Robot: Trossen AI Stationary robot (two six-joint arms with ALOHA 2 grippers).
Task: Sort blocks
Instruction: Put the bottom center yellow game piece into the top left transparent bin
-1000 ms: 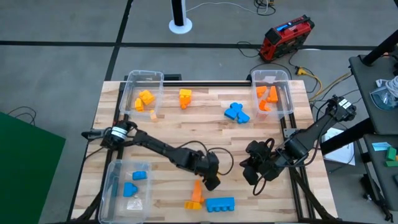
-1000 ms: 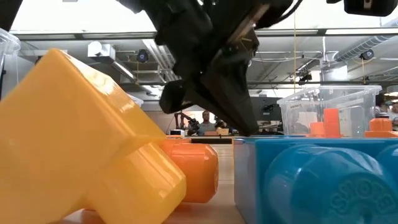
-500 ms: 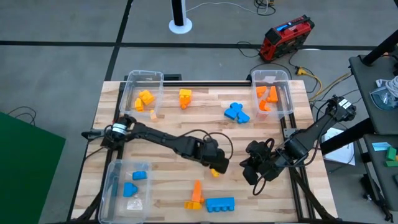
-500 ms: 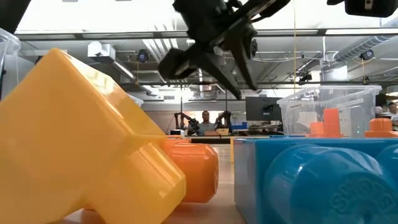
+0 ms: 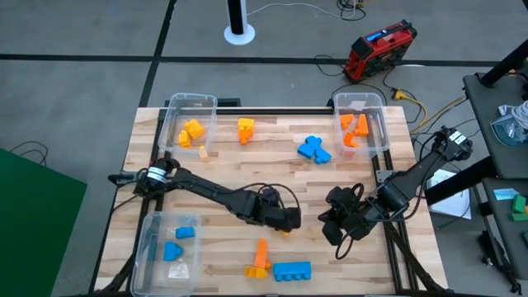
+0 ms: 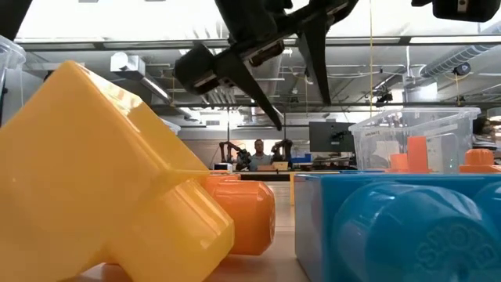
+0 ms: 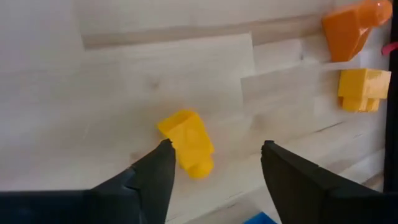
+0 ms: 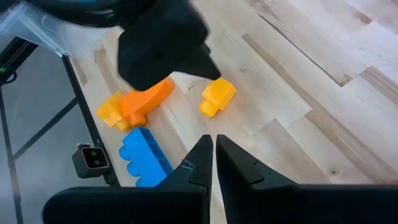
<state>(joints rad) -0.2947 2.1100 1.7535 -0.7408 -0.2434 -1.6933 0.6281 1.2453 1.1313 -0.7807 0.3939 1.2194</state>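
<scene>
A: While we hold the left gripper (image 7: 214, 165) above the bare boards near the table's middle, its fingers stand wide apart with nothing between them. 1 small yellow block (image 7: 187, 143) lies on the wood just past the fingertips.

B: We judge the step to be a pick of that block. The next move calls for lowering until the fingers straddle it, then closing. The block lies at an angle, so the wrist may need turning.

A: The right gripper (image 8: 212, 155) waits by the table's right edge, fingers pressed together, holding nothing.

B: Containers: we see 3 clear bins. The far-left bin (image 5: 176, 106) holds yellow-orange pieces, the far-right bin (image 5: 373, 102) holds orange ones, and the near-left bin (image 5: 149, 233) holds blue ones plus 1 pale piece we cannot identify.

A: Loose items elsewhere: a blue cluster (image 5: 313, 148), a yellow piece (image 5: 246, 129), and, at the near edge, an orange block (image 5: 261, 255) beside a blue brick (image 5: 292, 270).
</scene>
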